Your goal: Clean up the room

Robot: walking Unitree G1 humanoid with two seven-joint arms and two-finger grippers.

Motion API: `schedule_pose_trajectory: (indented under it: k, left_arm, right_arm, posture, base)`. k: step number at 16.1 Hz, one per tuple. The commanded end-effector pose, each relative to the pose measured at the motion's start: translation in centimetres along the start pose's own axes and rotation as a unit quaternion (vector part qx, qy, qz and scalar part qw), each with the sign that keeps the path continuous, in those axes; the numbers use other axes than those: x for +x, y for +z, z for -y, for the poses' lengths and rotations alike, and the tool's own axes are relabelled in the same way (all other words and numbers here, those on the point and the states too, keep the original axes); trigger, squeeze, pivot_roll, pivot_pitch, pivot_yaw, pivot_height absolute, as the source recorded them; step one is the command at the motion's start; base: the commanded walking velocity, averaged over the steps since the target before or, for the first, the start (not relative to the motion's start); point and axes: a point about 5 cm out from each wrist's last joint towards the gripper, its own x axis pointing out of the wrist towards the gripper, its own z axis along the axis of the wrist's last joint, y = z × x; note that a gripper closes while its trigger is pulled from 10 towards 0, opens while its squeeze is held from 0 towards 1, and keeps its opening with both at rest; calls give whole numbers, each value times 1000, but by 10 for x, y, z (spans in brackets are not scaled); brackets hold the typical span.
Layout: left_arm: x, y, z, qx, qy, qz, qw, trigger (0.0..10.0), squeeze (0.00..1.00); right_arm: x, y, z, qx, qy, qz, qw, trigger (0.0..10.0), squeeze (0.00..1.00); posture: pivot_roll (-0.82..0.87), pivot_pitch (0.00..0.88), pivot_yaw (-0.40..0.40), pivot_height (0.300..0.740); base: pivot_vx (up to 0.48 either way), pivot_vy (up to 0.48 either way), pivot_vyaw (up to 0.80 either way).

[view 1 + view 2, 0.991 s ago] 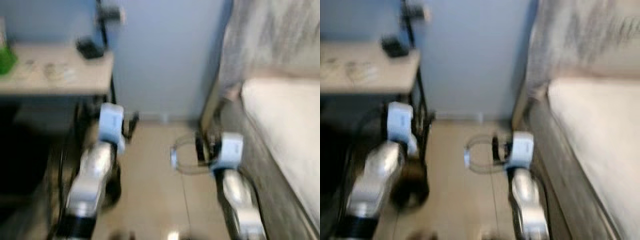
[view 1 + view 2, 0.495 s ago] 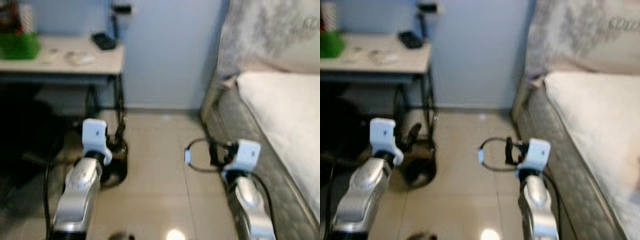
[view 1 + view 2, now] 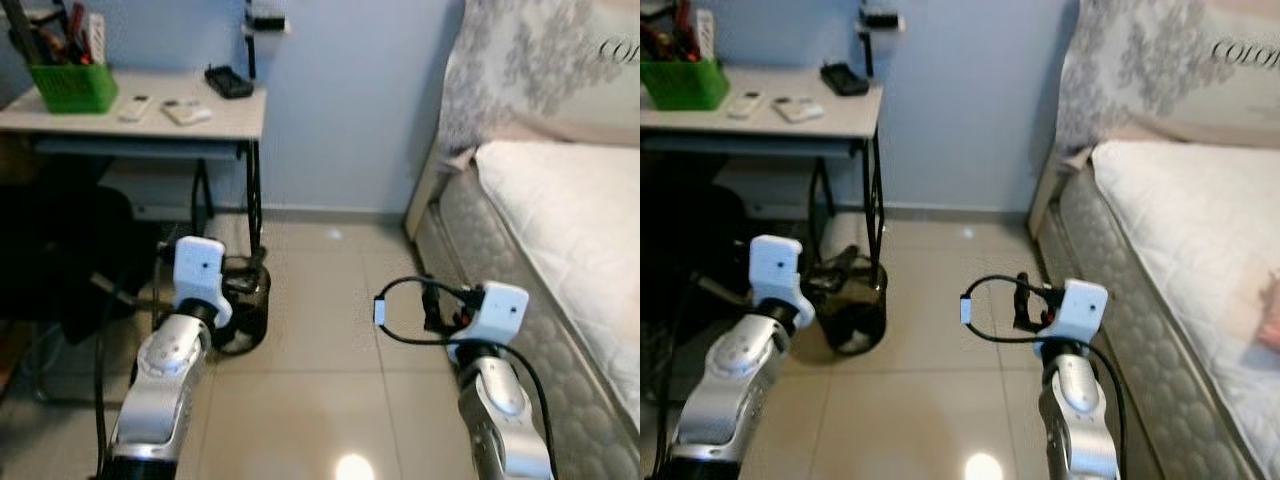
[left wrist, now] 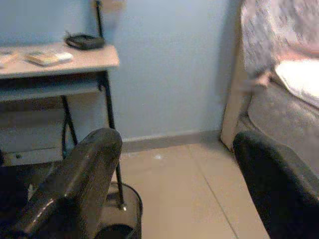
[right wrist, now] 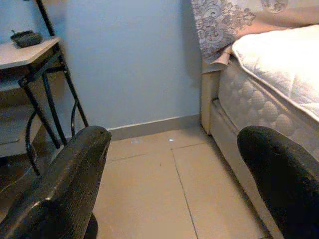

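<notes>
A black mesh wastebasket (image 3: 243,322) stands on the tiled floor by the desk's leg, with something pale inside it. My left gripper (image 4: 174,149) hovers just above and beside the wastebasket (image 4: 117,219), open, nothing between its fingers. My right gripper (image 5: 174,144) is held over bare floor next to the bed (image 3: 570,220), also open and empty. A pink item (image 3: 1270,325) lies on the mattress at the right edge.
A desk (image 3: 215,125) at the left carries a green basket (image 3: 72,88), remotes (image 3: 185,112) and a black object (image 3: 230,82). A dark shape sits under the desk. The blue wall is ahead, tiled floor runs between desk and bed. A black cable loop (image 3: 385,300) hangs off my right wrist.
The whole picture has shifted and sharpened, so the camera moved: more of the desk, the wastebasket and the floor have come into view. Both arms have moved too.
</notes>
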Motion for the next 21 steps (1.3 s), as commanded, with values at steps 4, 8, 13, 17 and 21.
schedule_pose_trajectory:
  k: [4, 8, 13, 17, 21]
  left_arm:
    - [6, 2, 12, -8, -49, 2, 999, 10000, 0]
    - [8, 2, 17, -9, -71, -1, 997, 10000, 0]
    - [4, 0, 28, -19, -117, -2, 993, 10000, 1000]
    - [6, -1, 32, -19, -119, -6, 993, 10000, 0]
    - [4, -5, 29, -15, -100, -12, 995, 10000, 0]
  right_arm:
    - [1, 3, 9, -6, -9, 2, 1000, 10000, 0]
    - [-3, -5, 17, -1, -31, -10, 999, 10000, 0]
    - [-8, -9, 18, -1, -36, -14, 999, 10000, 0]
    - [-9, -10, 20, -2, -44, -13, 999, 10000, 0]
    - [-12, -8, 30, 19, -79, -2, 997, 10000, 0]
  posture:
    - [-20, 0, -30, 740]
    - [-28, 0, -14, 740]
    - [-40, 0, -7, 740]
    - [-44, 0, -4, 740]
    - [-45, 0, -7, 740]
  base:
    - [0, 312, -695]
    - [0, 480, -678]
    - [0, 480, -679]
    - [0, 0, -670]
    - [0, 0, -656]
